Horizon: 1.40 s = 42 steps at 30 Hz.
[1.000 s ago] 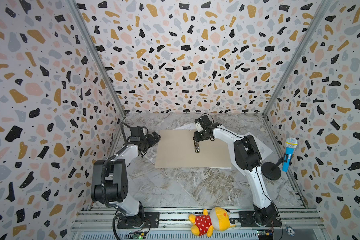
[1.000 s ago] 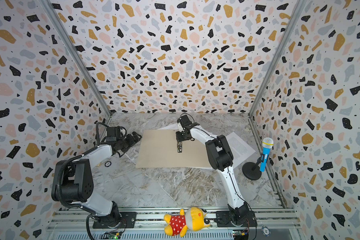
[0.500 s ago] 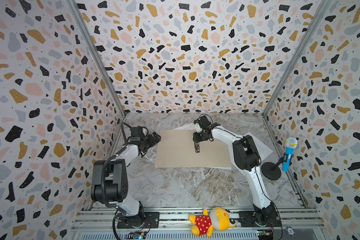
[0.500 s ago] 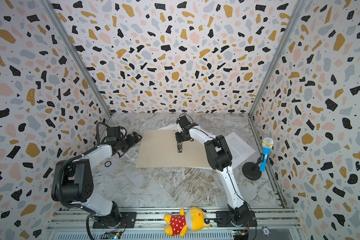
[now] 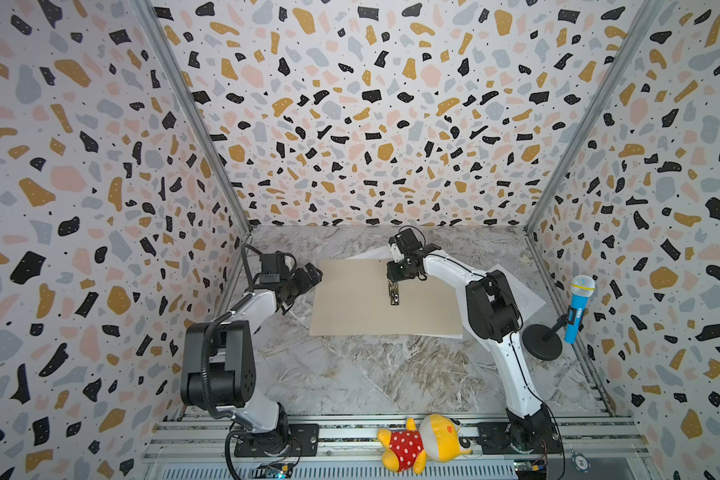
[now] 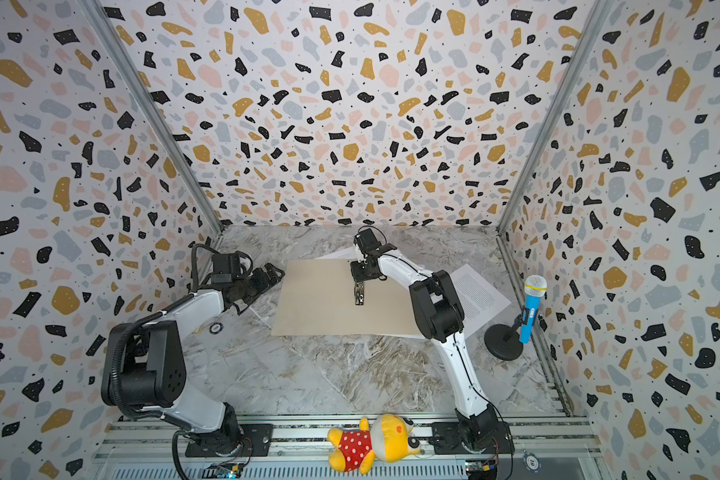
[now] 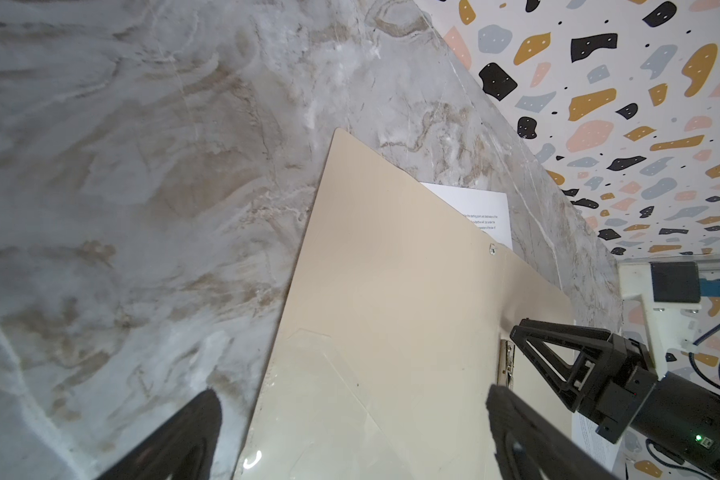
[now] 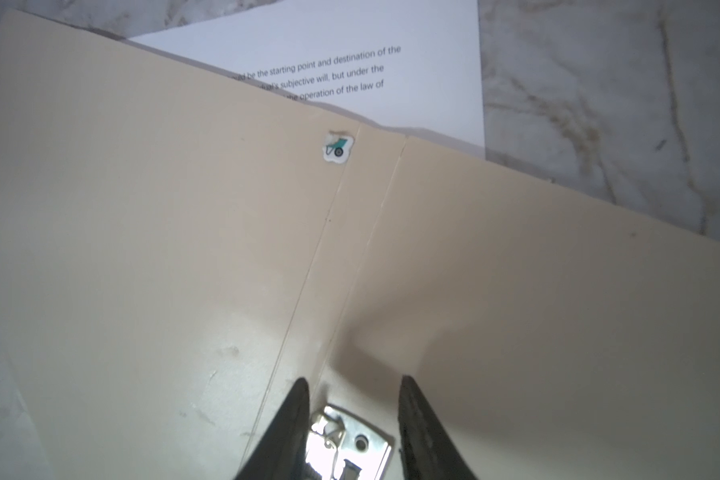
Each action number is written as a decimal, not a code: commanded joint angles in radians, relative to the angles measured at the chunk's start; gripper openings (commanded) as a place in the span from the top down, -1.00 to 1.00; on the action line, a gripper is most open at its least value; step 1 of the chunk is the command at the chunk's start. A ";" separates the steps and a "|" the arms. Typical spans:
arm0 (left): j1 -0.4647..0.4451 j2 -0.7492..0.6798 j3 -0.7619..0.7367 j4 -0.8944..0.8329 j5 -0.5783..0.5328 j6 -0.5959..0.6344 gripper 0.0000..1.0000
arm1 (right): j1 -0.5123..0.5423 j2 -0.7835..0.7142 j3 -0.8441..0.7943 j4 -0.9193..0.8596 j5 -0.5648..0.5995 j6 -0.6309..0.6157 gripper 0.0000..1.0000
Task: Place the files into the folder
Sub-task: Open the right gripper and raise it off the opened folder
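A plush toy (image 5: 422, 440) lies on the front rail. Beyond it the tan folder (image 5: 350, 307) rests opened flat on the marble table (image 5: 391, 374), inside up, ready for loading. The left gripper (image 5: 313, 276), jaws spread wide, waits at the folder's left edge, likely to steady it. The right gripper (image 8: 354, 386) straddles the metal clip (image 8: 350, 444) at the spine, jaws narrowed beside it; whether they grip it cannot be told. One printed file (image 6: 479, 295) lies partly under the folder's right side, and a second file (image 8: 350, 41) pokes out from under the far edge. Nothing has visibly moved since a second ago.
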<state>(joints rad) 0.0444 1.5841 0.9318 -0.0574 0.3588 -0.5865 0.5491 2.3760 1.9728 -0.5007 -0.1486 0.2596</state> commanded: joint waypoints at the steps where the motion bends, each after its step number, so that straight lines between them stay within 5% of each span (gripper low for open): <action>1: 0.001 -0.021 -0.012 0.017 0.012 0.006 -1.00 | 0.004 0.005 0.033 -0.016 -0.039 -0.012 0.33; 22: 0.002 0.012 0.026 0.033 0.015 -0.013 -1.00 | 0.041 0.005 0.031 -0.087 -0.086 -0.166 0.49; 42: -0.008 0.083 0.128 0.041 0.015 -0.035 -0.99 | 0.086 -0.236 -0.302 0.056 -0.167 -0.155 0.54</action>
<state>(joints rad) 0.0433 1.6520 1.0271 -0.0395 0.3595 -0.6163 0.6365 2.2078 1.6772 -0.4656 -0.2989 0.1070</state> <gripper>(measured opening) 0.994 0.232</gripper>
